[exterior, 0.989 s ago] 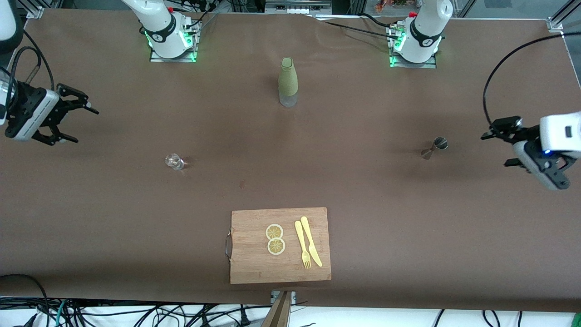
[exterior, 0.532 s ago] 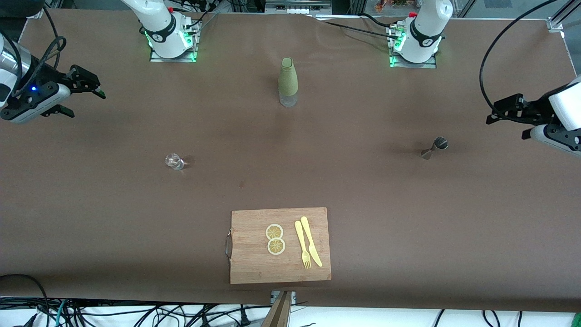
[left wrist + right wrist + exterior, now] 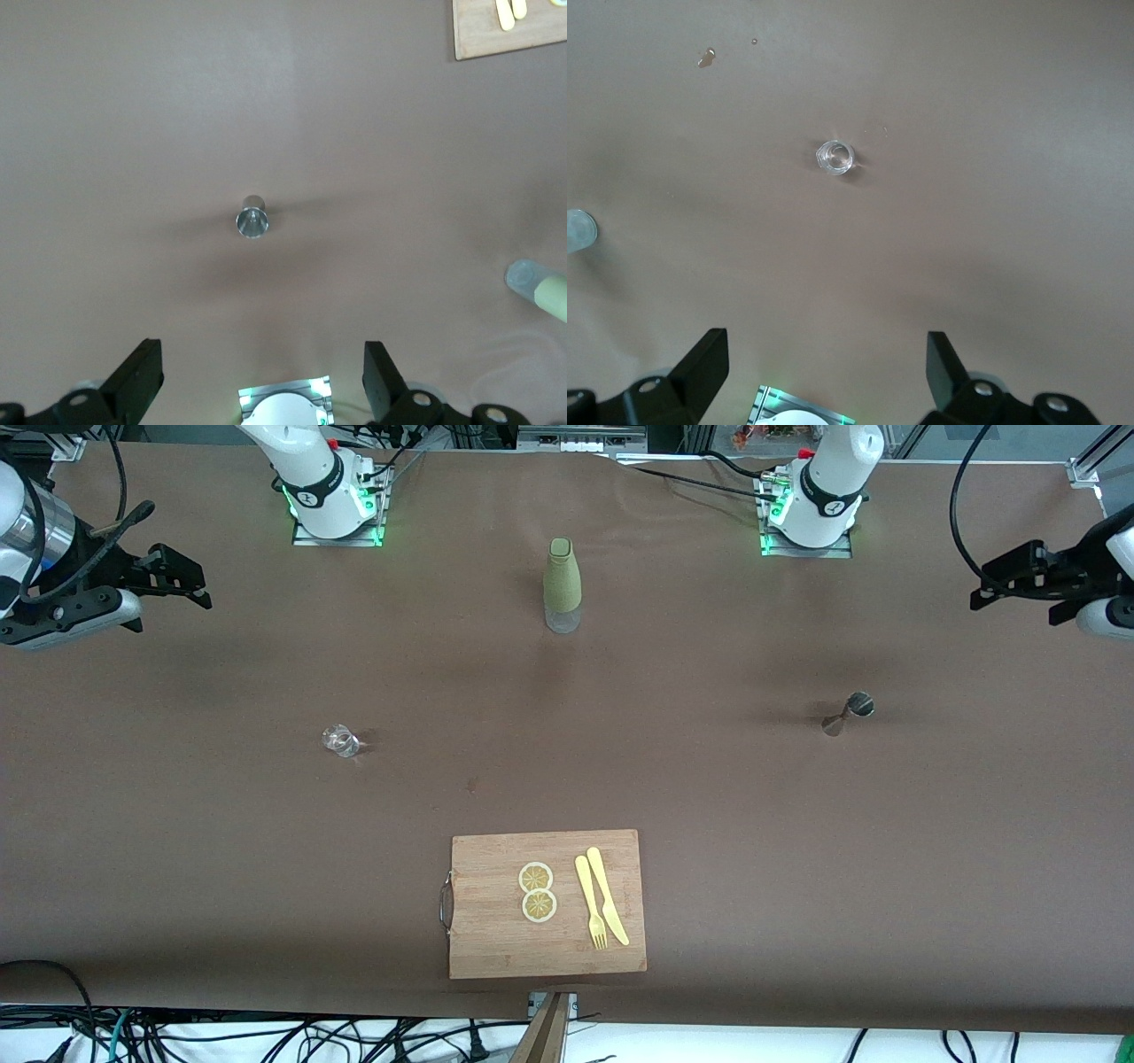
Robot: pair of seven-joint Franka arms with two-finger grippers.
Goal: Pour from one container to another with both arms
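Both sets of jaws apart and holding nothing, left gripper [image 3: 997, 584] high over the jigger's [image 3: 849, 714] end of the desk [image 3: 797, 850], right gripper [image 3: 182, 576] over the shot glass's [image 3: 340, 740] end; both vessels upright, well apart—fits pre-pick or post-pour, can't tell.

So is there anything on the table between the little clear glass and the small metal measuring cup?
Nothing: in the front view only bare brown table lies between the small clear glass and the metal hourglass-shaped measuring cup.

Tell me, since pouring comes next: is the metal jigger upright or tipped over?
Upright. The jigger stands on the table, and the left wrist view looks straight down into its round mouth.
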